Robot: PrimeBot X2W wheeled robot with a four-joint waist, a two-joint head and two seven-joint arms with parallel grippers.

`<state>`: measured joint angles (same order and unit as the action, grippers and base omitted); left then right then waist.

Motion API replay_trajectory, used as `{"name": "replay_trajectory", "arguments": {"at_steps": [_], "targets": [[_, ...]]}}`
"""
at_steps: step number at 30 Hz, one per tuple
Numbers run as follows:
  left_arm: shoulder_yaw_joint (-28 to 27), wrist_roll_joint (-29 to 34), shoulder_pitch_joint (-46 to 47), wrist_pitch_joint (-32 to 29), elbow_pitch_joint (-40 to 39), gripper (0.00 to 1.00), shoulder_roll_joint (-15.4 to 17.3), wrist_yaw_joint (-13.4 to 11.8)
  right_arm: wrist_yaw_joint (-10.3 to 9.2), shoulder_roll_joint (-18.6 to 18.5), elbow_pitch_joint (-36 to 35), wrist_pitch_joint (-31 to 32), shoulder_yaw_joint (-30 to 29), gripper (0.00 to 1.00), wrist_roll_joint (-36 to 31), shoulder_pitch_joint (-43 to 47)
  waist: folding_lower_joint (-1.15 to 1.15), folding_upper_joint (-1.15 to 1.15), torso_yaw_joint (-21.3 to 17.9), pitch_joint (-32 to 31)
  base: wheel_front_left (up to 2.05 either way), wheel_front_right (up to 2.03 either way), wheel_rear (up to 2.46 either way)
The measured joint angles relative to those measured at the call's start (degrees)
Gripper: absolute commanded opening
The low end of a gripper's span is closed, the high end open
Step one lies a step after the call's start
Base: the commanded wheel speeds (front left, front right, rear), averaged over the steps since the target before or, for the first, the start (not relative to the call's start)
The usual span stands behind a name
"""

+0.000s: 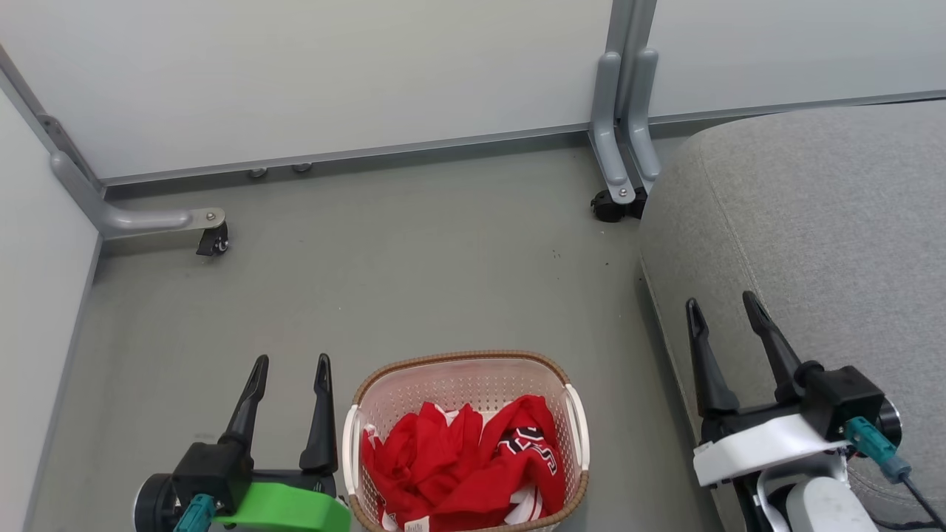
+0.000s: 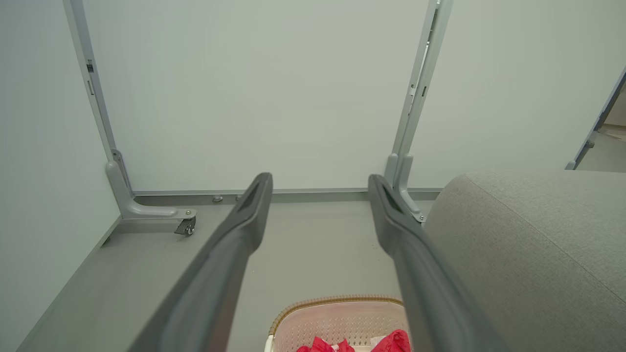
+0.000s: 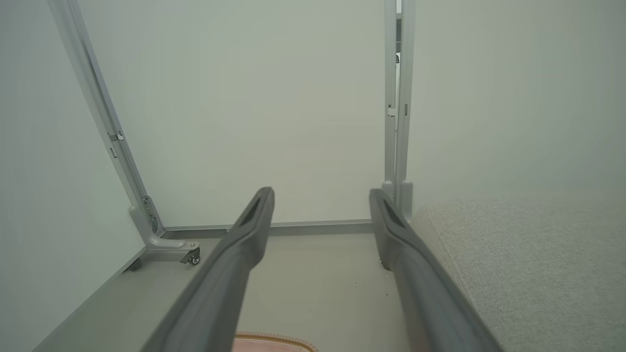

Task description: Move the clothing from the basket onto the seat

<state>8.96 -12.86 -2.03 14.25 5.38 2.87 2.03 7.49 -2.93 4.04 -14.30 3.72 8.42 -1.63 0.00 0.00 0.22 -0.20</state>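
My left tool [image 1: 292,362] sits open and empty beside the basket [image 1: 465,357]. My right tool [image 1: 720,301] is open too, by the seat [image 1: 813,222]. The red clothing [image 1: 451,462] lies in the basket.

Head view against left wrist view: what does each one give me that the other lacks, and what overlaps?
Head view adds: the right gripper, open, and the black lettering on the clothing. Left wrist view adds: an opening beyond the partition. Shared: the left gripper, open, the basket, the red clothing, the seat.
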Motion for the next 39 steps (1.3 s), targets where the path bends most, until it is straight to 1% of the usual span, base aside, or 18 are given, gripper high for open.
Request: {"name": "replay_trajectory", "arguments": {"at_steps": [2, 4, 7, 18, 21, 24, 27, 31, 36, 39], "targets": [[-0.03, -0.11, -0.16, 0.34, 0.2, 1.0, 0.0, 0.26, 0.0, 0.0, 1.72, -0.19, 0.56, 1.0, -0.79, 0.13, 0.0, 0.0, 0.04, -0.07, 0.0, 0.0, 0.0], [-0.05, -0.1, -0.29, 0.45, 0.24, 1.0, 0.0, 0.49, 0.0, 0.01, 2.04, -0.43, 1.31, 1.0, -2.6, 0.11, 0.0, 0.0, 0.07, -0.09, 0.0, 0.0, 0.0], [0.02, 0.52, -0.3, 0.74, 0.24, 1.0, 0.0, 0.82, 0.02, 0.09, 2.24, -0.73, 1.35, 1.0, -3.64, 0.11, 0.0, 0.0, 0.1, -0.1, 0.0, 0.0, 0.0], [0.0, 1.29, -0.34, 0.91, 1.02, 1.0, -0.01, 1.32, 0.02, 0.1, 2.18, -0.76, 1.4, 1.0, -3.36, 0.08, 0.0, 0.0, -0.26, 0.83, 0.0, 0.0, 0.0], [0.36, 1.65, -0.32, 0.92, 2.29, 1.0, -0.01, 1.22, 0.02, 0.07, 1.89, -0.76, 1.23, 1.0, -3.5, 0.07, 0.0, 0.0, -0.45, 1.67, 0.0, 0.0, 0.0], [1.29, 1.63, 0.55, 0.92, 4.23, 1.0, 0.0, 0.48, 0.02, -0.62, 0.79, -0.76, 1.46, 1.0, -4.33, -0.33, 0.0, 0.0, -0.63, 3.22, 0.0, 0.0, 0.0], [2.49, 1.76, 3.65, 0.93, 7.04, 1.0, -0.03, -0.22, 0.02, -1.72, -0.58, -0.76, 1.0, 1.0, -4.37, -1.93, 0.0, 0.0, -0.82, 5.65, 0.0, 0.0, 0.0], [4.31, 3.52, 7.87, 0.92, 12.74, 1.0, -0.03, -1.51, 0.02, -2.66, -2.59, -0.76, 0.57, 1.0, -4.34, -4.3, 0.0, 0.0, -1.29, 10.15, 0.0, 0.0, 0.0], [7.35, 7.03, 15.42, 0.93, 20.37, 1.0, -0.08, -1.62, 0.02, -3.37, -4.55, -0.76, 0.44, 1.0, -4.34, -7.41, 0.0, 0.0, -2.12, 16.56, 0.0, 0.0, 0.0], [9.53, 9.56, 20.65, 0.92, 27.02, 1.0, -0.12, -1.69, 0.02, -3.63, -5.98, -0.76, 0.51, 1.0, -4.12, -9.28, 0.01, 0.0, -2.69, 20.91, 0.0, 0.0, 0.0]]}}
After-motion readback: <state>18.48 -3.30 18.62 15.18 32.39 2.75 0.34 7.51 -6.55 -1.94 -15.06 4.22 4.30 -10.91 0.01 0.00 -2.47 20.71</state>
